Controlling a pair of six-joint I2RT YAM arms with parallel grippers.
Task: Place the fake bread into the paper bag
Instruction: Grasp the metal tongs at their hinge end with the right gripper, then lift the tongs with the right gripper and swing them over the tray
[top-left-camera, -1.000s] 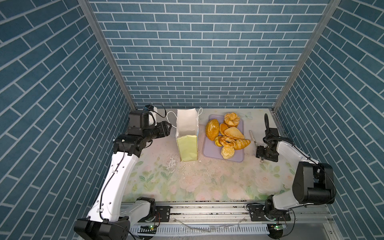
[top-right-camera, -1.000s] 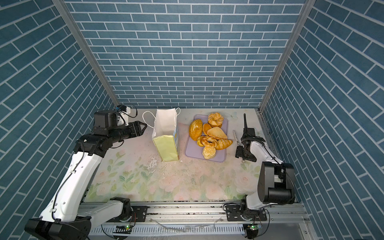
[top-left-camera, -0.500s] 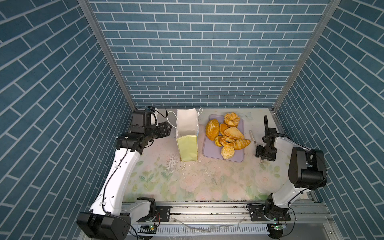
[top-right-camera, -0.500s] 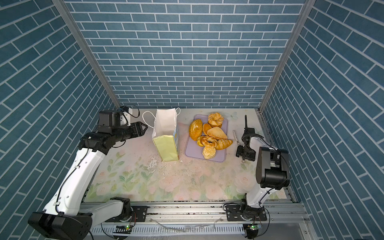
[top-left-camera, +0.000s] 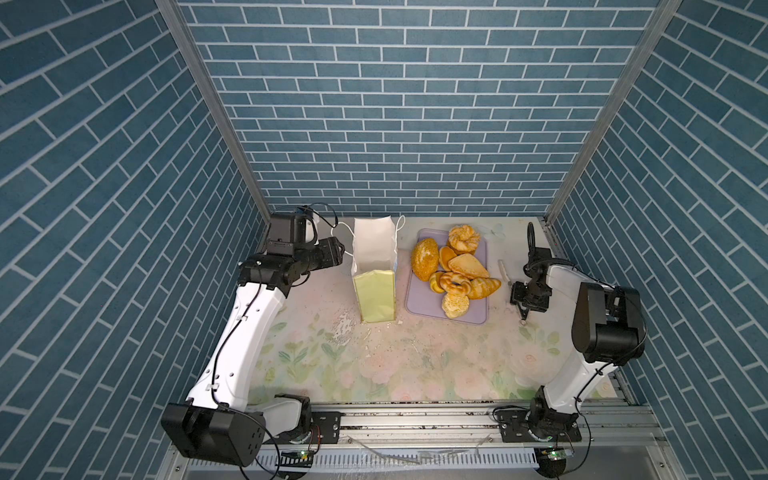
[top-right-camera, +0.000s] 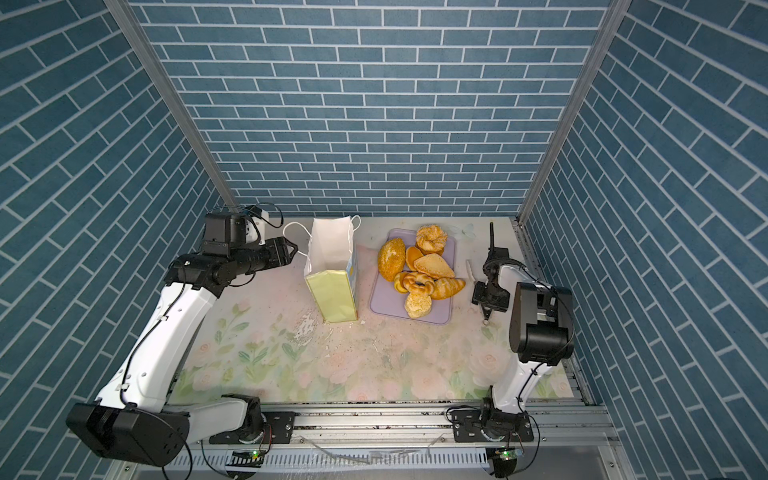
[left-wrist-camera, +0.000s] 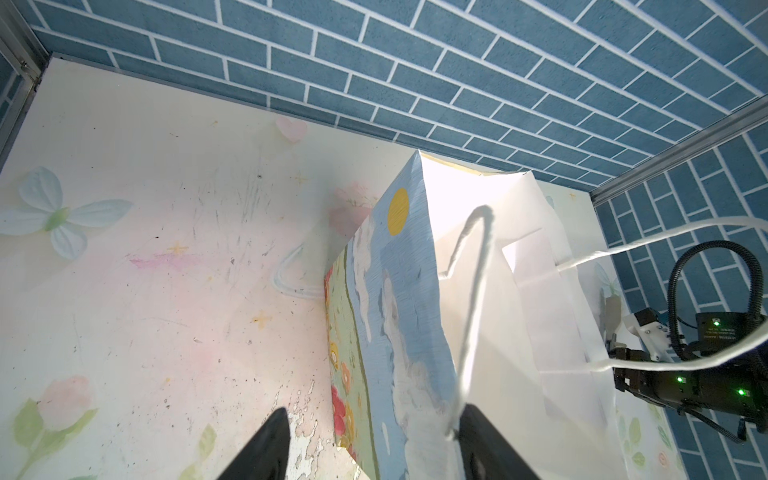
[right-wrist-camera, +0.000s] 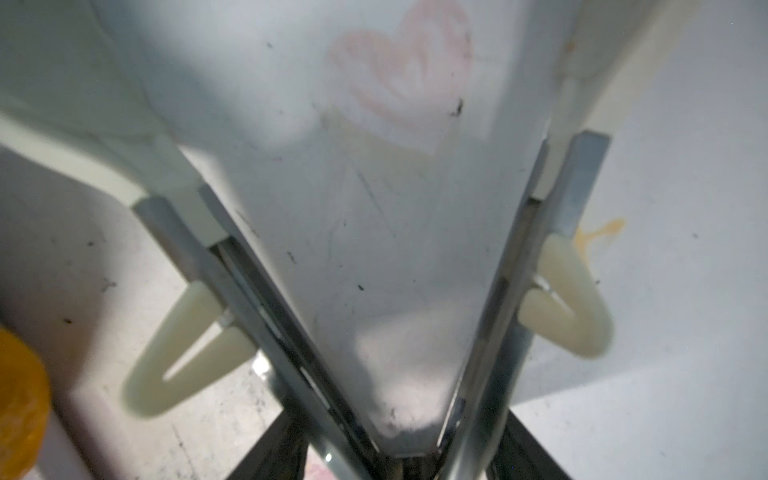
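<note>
The bag (top-left-camera: 374, 297) (top-right-camera: 332, 299) stands upright on the floral surface (top-left-camera: 415, 365), toward 12 o'clock from its middle. Its mouth is open and its white inside shows. The bread (top-left-camera: 467, 266) (top-right-camera: 434, 266) sits in a pile on the lavender tray (top-left-camera: 424, 305) (top-right-camera: 386, 299), just at the bag's 3 o'clock. The seeded loaf is nearest the bag, and a twisted bun is at the pile's 12 o'clock end.

The left gripper (top-left-camera: 341, 249) (top-right-camera: 294, 249) hangs level at the bag's 9 o'clock, just beside its painted face. In the left wrist view its fingers (left-wrist-camera: 270, 440) are spread wide and hold nothing. The edge of the bag's sky-painted wall lies ahead, between them. One white cord handle (left-wrist-camera: 473, 299) runs down close to one finger, and I cannot tell whether it touches.

The right gripper (top-left-camera: 525, 305) (top-right-camera: 487, 309) is low over the surface at the tray's 3 o'clock, near the croissant. In the right wrist view, metal tongs (right-wrist-camera: 249, 282) with cream ends spread in a V. The black fingers (right-wrist-camera: 286, 444) flank the arms near the hinge. The view is blurred, so I cannot tell whether they press the tongs or only stand beside them.
</note>
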